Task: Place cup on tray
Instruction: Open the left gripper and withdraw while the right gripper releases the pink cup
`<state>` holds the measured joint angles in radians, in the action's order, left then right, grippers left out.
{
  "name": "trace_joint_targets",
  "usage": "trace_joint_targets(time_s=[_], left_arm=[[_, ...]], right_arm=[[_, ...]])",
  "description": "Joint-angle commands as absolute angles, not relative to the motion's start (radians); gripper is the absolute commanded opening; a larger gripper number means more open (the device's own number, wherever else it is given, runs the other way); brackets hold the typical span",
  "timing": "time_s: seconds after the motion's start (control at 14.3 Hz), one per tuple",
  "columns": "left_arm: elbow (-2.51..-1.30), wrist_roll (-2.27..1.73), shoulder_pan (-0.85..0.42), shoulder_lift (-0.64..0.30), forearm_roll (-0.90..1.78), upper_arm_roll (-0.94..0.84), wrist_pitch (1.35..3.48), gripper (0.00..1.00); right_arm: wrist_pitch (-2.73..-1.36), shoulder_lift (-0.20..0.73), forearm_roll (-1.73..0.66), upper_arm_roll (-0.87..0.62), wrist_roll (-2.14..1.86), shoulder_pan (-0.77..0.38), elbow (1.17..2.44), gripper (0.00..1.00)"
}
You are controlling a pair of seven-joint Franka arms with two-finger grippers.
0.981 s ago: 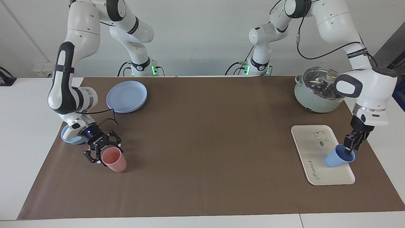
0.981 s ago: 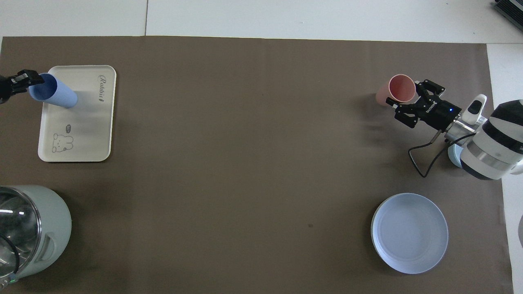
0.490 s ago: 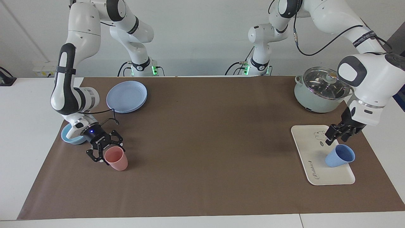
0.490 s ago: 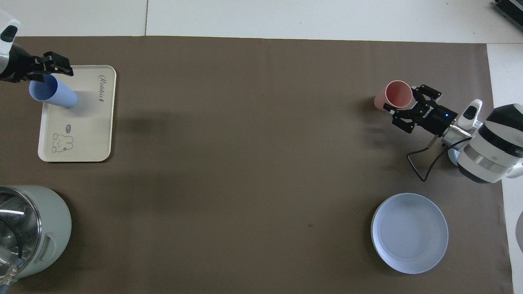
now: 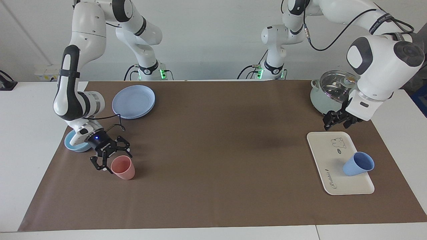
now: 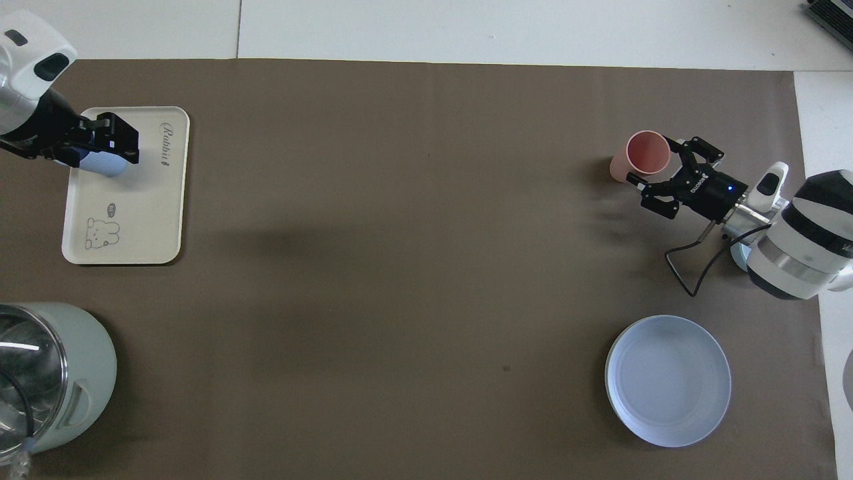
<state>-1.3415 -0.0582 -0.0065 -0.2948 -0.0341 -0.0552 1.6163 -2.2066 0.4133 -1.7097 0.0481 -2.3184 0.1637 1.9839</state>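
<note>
The blue cup [image 5: 358,167] stands on the cream tray [image 5: 328,153] at the left arm's end of the table, in the half of the tray farther from the robots. My left gripper [image 5: 336,122] hangs open and empty in the air, over the tray's edge nearer the middle of the table and clear of the cup. In the overhead view the left gripper [image 6: 114,137] covers most of the cup [image 6: 100,164] on the tray [image 6: 133,213]. My right gripper [image 5: 111,160] is low at the right arm's end, open, fingers spread beside the pink cup [image 5: 123,167].
A pale green pot [image 5: 333,96] with a glass lid stands nearer to the robots than the tray. A round blue plate [image 5: 133,101] and a light-blue bowl [image 5: 73,144] lie at the right arm's end. The pink cup [image 6: 645,155] stands upright on the brown mat.
The left gripper let go of the blue cup, rose and moved toward the middle of the table; the cup stayed on the tray. The right gripper opened and the tilted pink cup settled upright.
</note>
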Motion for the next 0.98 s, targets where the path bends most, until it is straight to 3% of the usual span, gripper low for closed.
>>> trace_joint_targets(time_s=[0.0, 0.21, 0.49, 0.91], left_arm=[[-1.417, -0.055, -0.017, -0.194, -0.057, -0.048, 1.592, 1.00], [-1.488, -0.051, -0.015, -0.117, -0.055, -0.051, 1.592, 1.00], [-1.490, -0.051, -0.009, -0.115, -0.052, -0.049, 1.608, 1.00], [-1.551, -0.058, 0.002, -0.094, -0.046, -0.043, 1.691, 1.00]], right_arm=[[-2.233, 0.371, -1.726, 0.044, -2.333, 0.166, 1.991, 1.00], [-2.366, 0.287, -1.663, 0.041, -2.203, 0.111, 1.993, 1.00], [-2.499, 0.198, -1.458, 0.041, -1.859, 0.035, 1.991, 1.00], [-2.507, 0.149, -1.139, 0.044, -1.521, 0.017, 1.953, 1.00]])
